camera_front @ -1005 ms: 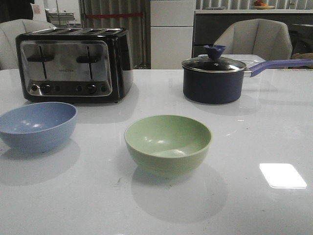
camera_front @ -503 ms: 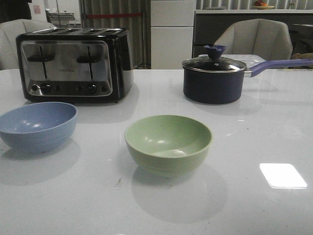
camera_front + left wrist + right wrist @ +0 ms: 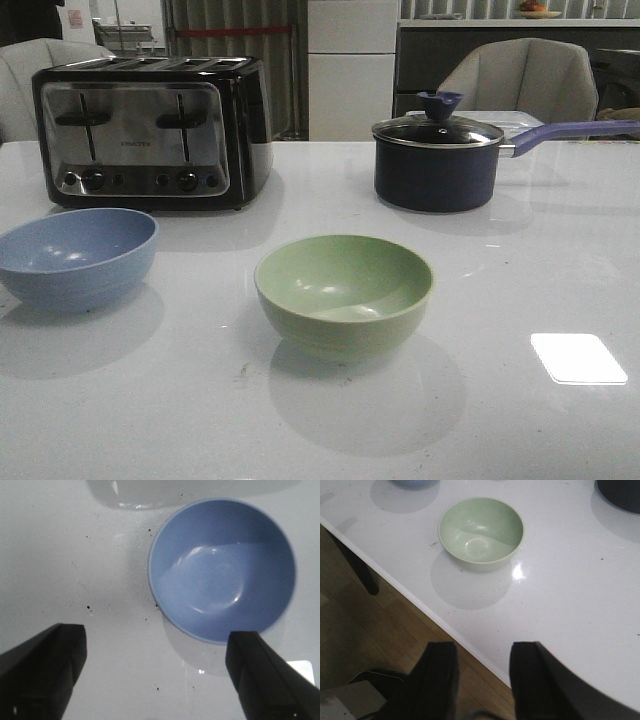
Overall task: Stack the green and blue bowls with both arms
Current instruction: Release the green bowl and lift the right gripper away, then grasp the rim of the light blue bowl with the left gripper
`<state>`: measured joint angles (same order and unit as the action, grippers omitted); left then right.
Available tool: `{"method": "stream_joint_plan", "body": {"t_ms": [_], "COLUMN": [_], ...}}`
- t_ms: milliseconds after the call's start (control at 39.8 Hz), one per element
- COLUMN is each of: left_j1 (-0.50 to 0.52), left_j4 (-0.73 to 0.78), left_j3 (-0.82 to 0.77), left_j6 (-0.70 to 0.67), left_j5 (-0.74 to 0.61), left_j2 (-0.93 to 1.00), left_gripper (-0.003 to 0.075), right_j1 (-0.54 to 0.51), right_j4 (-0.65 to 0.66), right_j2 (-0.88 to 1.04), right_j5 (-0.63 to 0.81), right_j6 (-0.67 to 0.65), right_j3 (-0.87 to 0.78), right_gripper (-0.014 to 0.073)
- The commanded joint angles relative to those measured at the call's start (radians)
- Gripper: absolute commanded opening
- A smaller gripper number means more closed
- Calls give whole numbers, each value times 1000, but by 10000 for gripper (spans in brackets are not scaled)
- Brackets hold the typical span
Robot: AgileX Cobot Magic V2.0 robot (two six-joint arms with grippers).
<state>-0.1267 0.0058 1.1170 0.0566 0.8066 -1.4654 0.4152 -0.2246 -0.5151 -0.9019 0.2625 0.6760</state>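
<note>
We look over the white counter (image 3: 520,300), which fills most of the front view. At its far side the black toaster (image 3: 150,130) stands upper left and the dark saucepan (image 3: 437,165) with its glass lid and purple handle upper right, both well clear of the work, we judge, so the arms have room. Nearer us the green bowl (image 3: 343,293) sits upright at centre and the blue bowl (image 3: 75,256) at the left edge of the frame, well apart and not yet stacked. Our left hand (image 3: 155,672) is still short of the blue bowl with fingers spread wide, likely lining up a grasp on it. Our right hand (image 3: 482,680), open with a modest gap, waits back at the counter's near edge, the green bowl ahead of it. Compared with a second ago, nothing in the front view has shifted.
</note>
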Motion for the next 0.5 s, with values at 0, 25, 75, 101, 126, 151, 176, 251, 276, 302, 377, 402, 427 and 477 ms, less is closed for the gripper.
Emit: {"method": "stream_joint_plan", "body": {"t_ms": [0,25,75,101,126,151,176,251,276,302,377,402,427,477], "left_j1": [-6,-6,-6,-6,-6,-6,-6,-6,-6,-6,-6,-6,-6,-6], "left_j4": [14,16,21,26,32,34,37,38,38,38,38,38,38,34], "left_j3": [81,94,112,126,134,143,151,172,180,185,196,198,197,197], "left_j6": [-3,-3,-3,-3,-3,-3,-3,-3,-6,-10,-23,-31,-34,-36], "left_j5": [-54,-54,-59,-63,-66,-68,-68,-68,-71,-78,-83,-85,-88,-86], "left_j2": [-65,-91,-129,-153,-175,-192,-214,-265,-282,-299,-336,-345,-355,-368], "left_gripper": [619,616,616,616,616,616,616,616,616,616,616,616,615,605], "right_j1": [-1,-1,-1,-1,-1,-1,-1,-1,-1,-1,-1,-1,-1,-1], "right_j4": [-19,-19,-19,-19,-19,-19,-19,-19,-19,-19,-19,-19,-19,-19], "right_j2": [-5,-5,-5,-5,-5,-5,-5,-5,-5,-5,-5,-5,-5,-5], "right_j5": [66,66,66,66,66,66,66,66,66,66,66,66,66,66], "right_j6": [5,5,5,5,5,5,5,5,5,5,5,5,5,5], "right_j3": [27,27,27,27,27,27,27,27,27,27,27,27,27,27], "right_gripper": [381,381,381,381,381,381,381,381,381,381,381,381,381,381]}}
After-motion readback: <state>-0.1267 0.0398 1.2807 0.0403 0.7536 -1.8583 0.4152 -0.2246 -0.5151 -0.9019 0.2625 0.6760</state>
